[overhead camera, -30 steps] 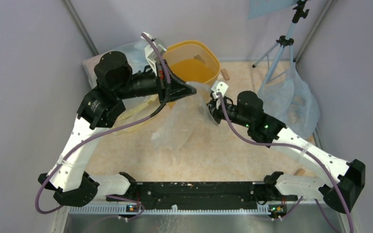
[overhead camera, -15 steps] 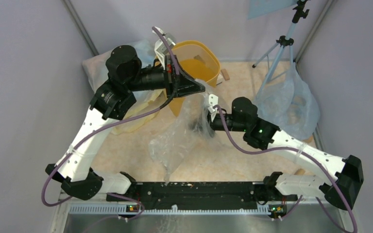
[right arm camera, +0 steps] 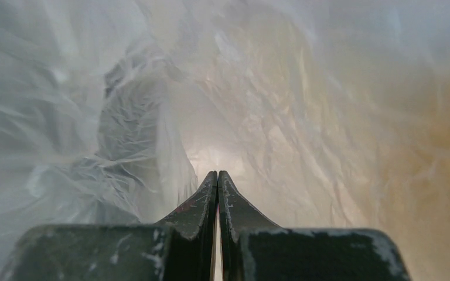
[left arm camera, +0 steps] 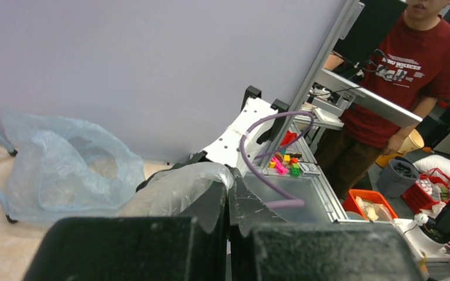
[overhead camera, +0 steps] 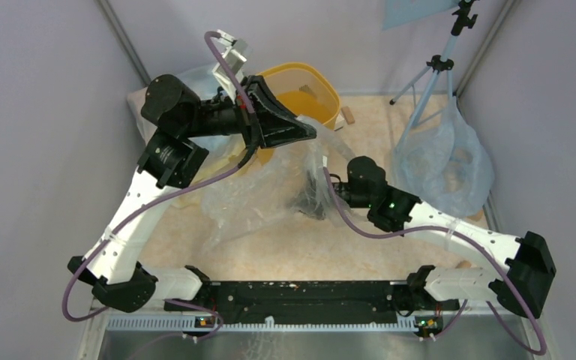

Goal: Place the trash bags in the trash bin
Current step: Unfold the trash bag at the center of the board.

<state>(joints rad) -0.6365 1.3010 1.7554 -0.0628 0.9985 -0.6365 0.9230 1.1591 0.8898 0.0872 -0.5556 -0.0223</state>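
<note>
I see L gripper (overhead camera: 307,135) clamped tight on the trash bag (overhead camera: 251,199), held up just in front of the trash bin (overhead camera: 300,67). Film drapes down onto the table (overhead camera: 360,247). R gripper (overhead camera: 309,204) is closed too, buried in the bag's folds; can't tell if it pinches any. Several bags, outside the bin.

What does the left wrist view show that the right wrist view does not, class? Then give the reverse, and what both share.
Only the left wrist view: a bluish sack, a purple cable, a person in a red shirt, and the left gripper pinching the trash bag. Only the right wrist view: the right gripper, surrounded on all sides by wrinkled film. Both: shut jaws and the trash bag's clear film.
</note>
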